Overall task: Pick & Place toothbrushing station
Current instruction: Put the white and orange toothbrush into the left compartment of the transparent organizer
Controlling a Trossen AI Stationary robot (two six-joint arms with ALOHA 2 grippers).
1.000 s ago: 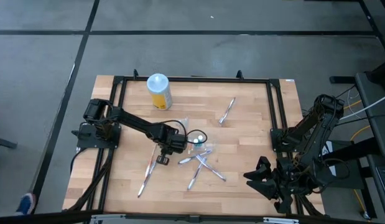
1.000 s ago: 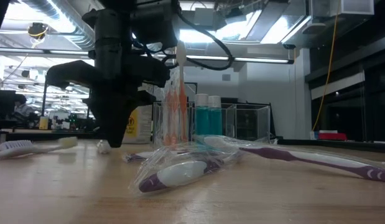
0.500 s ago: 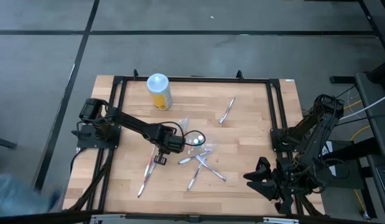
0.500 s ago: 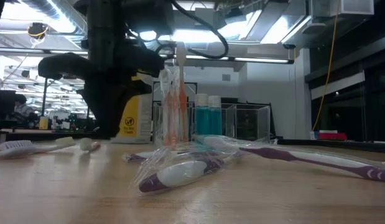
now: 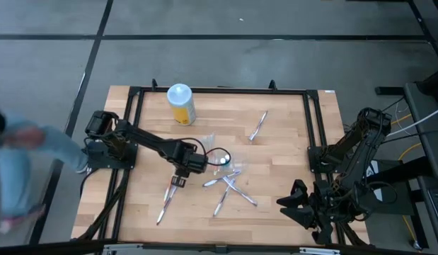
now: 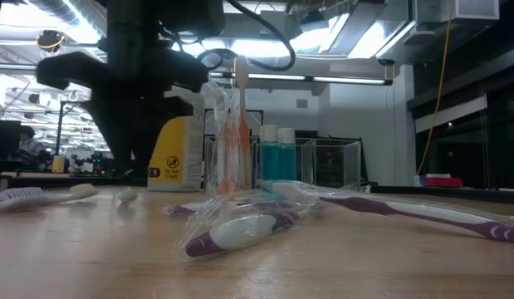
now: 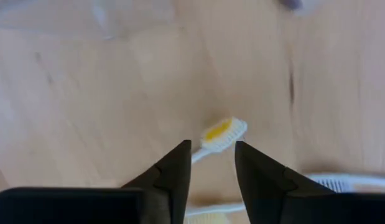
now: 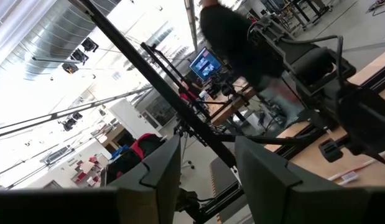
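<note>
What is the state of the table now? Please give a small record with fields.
left gripper: open, fingers either side of a white toothbrush with orange bristles lying on the table
right gripper: parked at the table's right edge, open, empty
clear holder: upright, orange brushes inside
wrapped purple toothbrush: lying in front of the holder
yellow canister: at the table's far side

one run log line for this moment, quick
left tool: open above toothbrush, nothing held | right tool: open, parked above table | holder: upright
</note>
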